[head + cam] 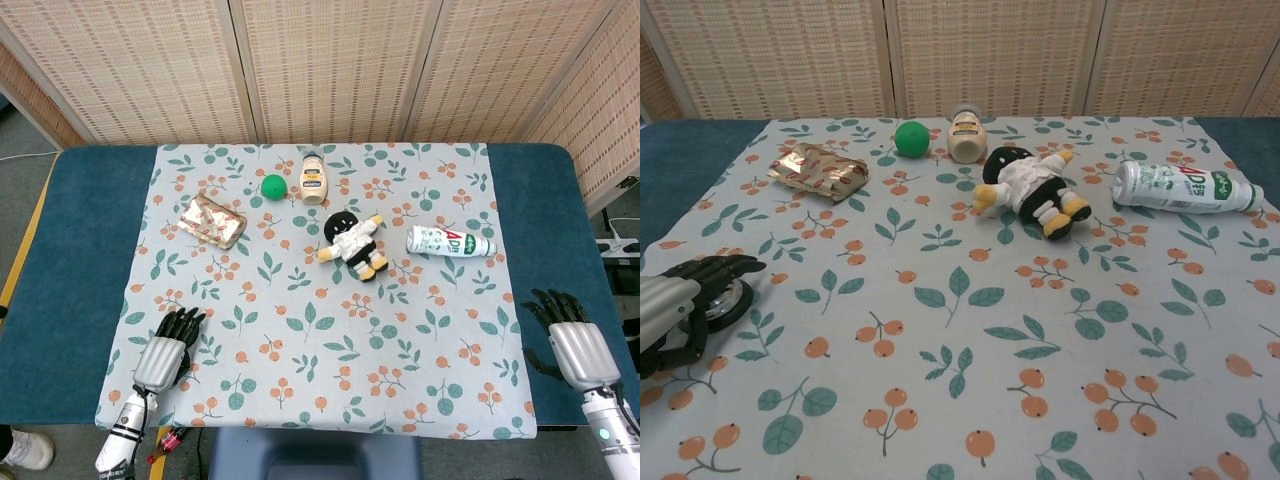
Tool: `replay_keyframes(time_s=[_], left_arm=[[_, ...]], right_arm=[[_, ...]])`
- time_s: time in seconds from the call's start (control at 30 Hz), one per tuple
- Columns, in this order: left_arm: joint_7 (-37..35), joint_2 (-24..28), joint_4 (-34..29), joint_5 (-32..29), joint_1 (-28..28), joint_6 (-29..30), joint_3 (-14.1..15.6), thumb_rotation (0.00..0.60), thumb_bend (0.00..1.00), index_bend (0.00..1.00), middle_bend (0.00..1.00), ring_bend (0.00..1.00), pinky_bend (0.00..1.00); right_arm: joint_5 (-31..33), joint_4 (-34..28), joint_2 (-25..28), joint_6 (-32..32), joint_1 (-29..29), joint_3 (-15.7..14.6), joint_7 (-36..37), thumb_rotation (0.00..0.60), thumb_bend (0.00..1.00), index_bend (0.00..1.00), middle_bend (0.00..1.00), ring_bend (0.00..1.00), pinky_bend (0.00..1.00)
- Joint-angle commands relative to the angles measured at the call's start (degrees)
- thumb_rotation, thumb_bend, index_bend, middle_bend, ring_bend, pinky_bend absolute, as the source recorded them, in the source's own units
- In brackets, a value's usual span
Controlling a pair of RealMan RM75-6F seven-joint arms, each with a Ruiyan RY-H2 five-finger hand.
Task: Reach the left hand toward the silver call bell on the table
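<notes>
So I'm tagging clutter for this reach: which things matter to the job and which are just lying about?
Job:
left hand, over the bell
silver call bell on a black base

Lying about:
green ball
cream sauce bottle
black-and-white plush doll
white drink bottle on its side
shiny foil snack packet
right hand

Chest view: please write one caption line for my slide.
Left hand hovers over the silver call bell at the floral tablecloth's near-left edge.
</notes>
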Motion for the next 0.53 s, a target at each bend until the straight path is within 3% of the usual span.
replay_keyframes(time_s=[0.03, 0.3, 0.53], left_arm=[[2.0, 2.2, -2.4, 0.7, 0.1, 2.2, -0.7, 0.600, 1.00, 0.00, 0.00, 0.00, 0.08], [9.1, 20.6, -18.7, 0.4, 2.7, 6.5, -0.3, 0.600, 1.00, 0.00, 0.00, 0.00, 0.11], [9.3, 31.0, -26.0, -10.3, 7.7, 7.4, -2.0, 0.600, 1.00, 0.00, 0.00, 0.00, 0.15]], right_arm=[[0.1, 0.0, 0.0, -0.1, 0.0, 0.0, 0.1, 0.600, 0.27, 0.20, 0.06, 0.00, 0.05], [0.8, 0.0, 0.0, 0.0, 0.1, 0.5, 0.1, 0.600, 0.27, 0.20, 0.07, 0.00, 0.05], [0.4, 0.0, -0.5, 1.5, -0.4, 0.5, -0.6, 0.600, 0.27, 0.20, 0.06, 0.00, 0.05]])
